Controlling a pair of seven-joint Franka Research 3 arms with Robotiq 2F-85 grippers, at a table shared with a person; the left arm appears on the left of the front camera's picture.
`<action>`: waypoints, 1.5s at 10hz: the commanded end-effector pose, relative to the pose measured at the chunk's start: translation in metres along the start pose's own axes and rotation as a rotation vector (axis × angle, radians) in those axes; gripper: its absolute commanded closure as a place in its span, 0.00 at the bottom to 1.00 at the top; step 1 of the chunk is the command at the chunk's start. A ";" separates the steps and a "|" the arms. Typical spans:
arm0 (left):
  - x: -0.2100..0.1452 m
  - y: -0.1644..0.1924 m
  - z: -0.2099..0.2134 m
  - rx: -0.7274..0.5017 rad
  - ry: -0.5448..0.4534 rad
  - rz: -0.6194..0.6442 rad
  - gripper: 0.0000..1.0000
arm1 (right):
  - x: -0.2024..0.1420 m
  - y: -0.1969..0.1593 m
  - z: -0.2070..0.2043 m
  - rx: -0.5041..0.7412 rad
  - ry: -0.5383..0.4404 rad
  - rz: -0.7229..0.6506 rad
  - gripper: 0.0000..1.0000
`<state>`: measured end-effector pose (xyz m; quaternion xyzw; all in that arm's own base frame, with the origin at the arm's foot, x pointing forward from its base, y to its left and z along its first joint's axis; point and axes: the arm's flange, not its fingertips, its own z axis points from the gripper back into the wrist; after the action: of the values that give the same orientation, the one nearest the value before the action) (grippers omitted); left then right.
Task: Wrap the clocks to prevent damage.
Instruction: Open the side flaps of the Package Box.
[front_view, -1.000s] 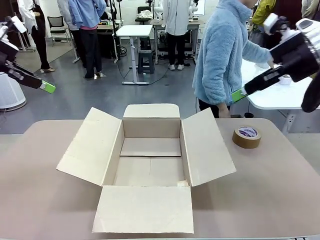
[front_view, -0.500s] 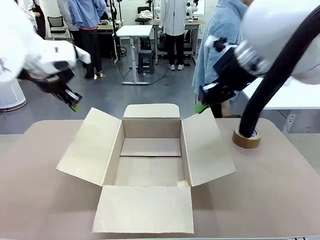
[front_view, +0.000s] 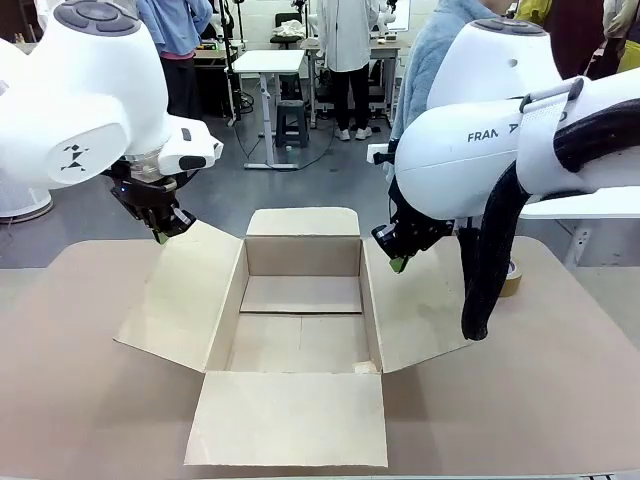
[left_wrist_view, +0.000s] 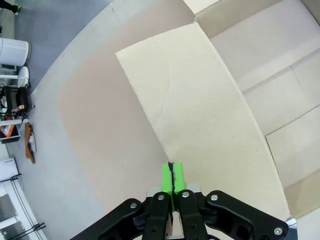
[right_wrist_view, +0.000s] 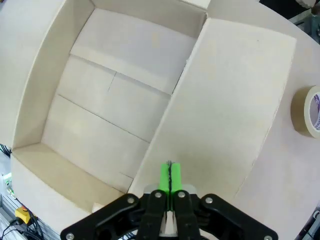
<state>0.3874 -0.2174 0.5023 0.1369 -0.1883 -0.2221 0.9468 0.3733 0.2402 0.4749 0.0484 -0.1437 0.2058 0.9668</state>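
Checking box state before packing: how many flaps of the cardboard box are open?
4 on the cardboard box: left flap, right flap, far flap on the person's side, near flap on the robot's side. None hidden.

Only bit I can actually read is "FRAN" in grey letters on the right arm (front_view: 490, 137), rest of the word is covered. The tape roll (right_wrist_view: 305, 112) has a printed label, way too blurry though.
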 end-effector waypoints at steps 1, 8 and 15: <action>-0.006 0.003 -0.001 0.008 -0.013 -0.001 1.00 | -0.001 0.001 0.008 0.042 -0.043 -0.020 1.00; 0.008 -0.025 -0.036 0.013 0.096 0.152 1.00 | 0.013 0.013 -0.040 -0.338 -0.031 -0.339 0.99; -0.006 -0.006 -0.136 -0.232 0.250 0.351 1.00 | 0.010 -0.052 -0.121 -0.085 0.135 -0.481 0.99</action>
<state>0.4384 -0.1975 0.3772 0.0563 -0.0682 -0.0548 0.9946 0.4307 0.2143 0.3593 -0.0303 -0.0978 -0.0444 0.9938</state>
